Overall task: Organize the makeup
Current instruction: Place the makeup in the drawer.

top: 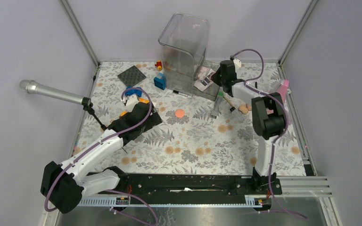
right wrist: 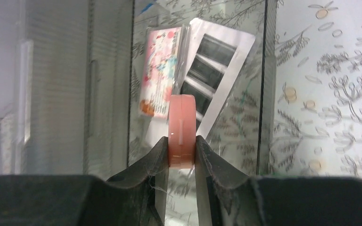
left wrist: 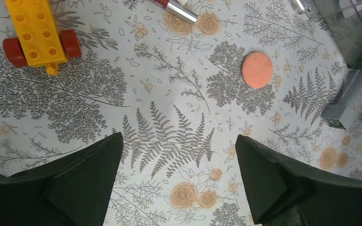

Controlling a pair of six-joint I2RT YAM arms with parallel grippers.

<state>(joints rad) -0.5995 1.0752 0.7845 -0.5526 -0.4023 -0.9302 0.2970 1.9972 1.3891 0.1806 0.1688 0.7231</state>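
My right gripper (right wrist: 181,143) is shut on a coral-pink round disc (right wrist: 181,117), held on edge above the clear organizer's low tray (top: 206,79). In that tray lie a white palette with dark squares (right wrist: 214,61) and a clear pink-shade palette (right wrist: 160,70). A second coral disc (top: 180,113) (left wrist: 257,69) lies flat on the floral table. My left gripper (left wrist: 179,155) (top: 151,117) hovers open over bare table, down and left of that disc. A grey tube with a green cap (top: 217,106) and a tan-handled brush (top: 231,106) lie below the right gripper (top: 222,80).
A tall clear organizer (top: 184,44) stands at the back. A silver microphone (top: 52,92) juts in from the left. A yellow toy car (left wrist: 35,33), blue blocks (top: 159,81), a dark square pad (top: 132,75) and a silver-red tube (left wrist: 176,9) lie about.
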